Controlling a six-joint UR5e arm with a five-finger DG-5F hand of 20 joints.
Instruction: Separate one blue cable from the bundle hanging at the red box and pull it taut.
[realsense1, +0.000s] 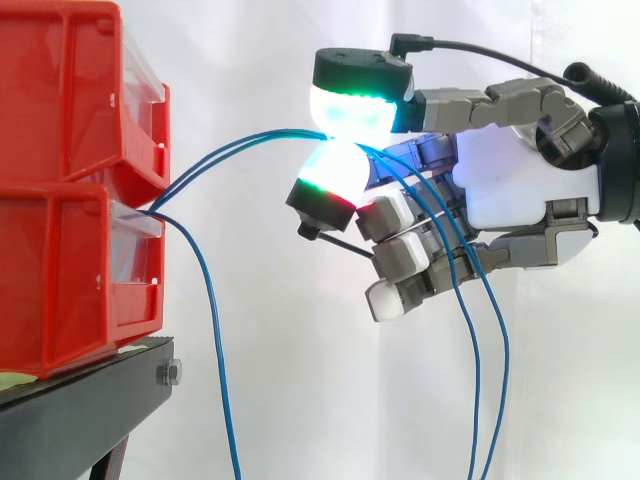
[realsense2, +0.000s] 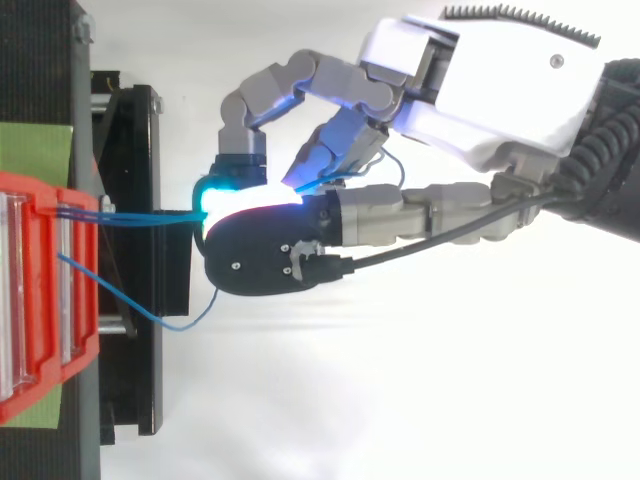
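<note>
The hand (realsense1: 520, 180) reaches in from the right and pinches two blue cables (realsense1: 250, 150) between a pair of glowing pads (realsense1: 350, 108), one above and one below. Its other fingers curl underneath, holding nothing.

From the pinch the two cables run left in a gentle curve, close together, to the front of the red bins (realsense1: 70, 280). They enter where the upper bin sits on the lower one. On the other side of the pinch, thin blue strands drape over the curled fingers and hang straight down. A third blue cable (realsense1: 215, 340) leaves the same spot on the bins and drops free, well apart from the hand. In the top view it loops loosely beside the stand.

The bins stand on a black stand (realsense1: 80, 400) with a green patch (realsense2: 35, 150) on top. A plain white curtain (realsense1: 250, 60) fills the background.

The glow and the pads cover the exact contact point. The hanging ends are cut off at the lower edge, and the fastening inside the bins is hard to make out.
</note>
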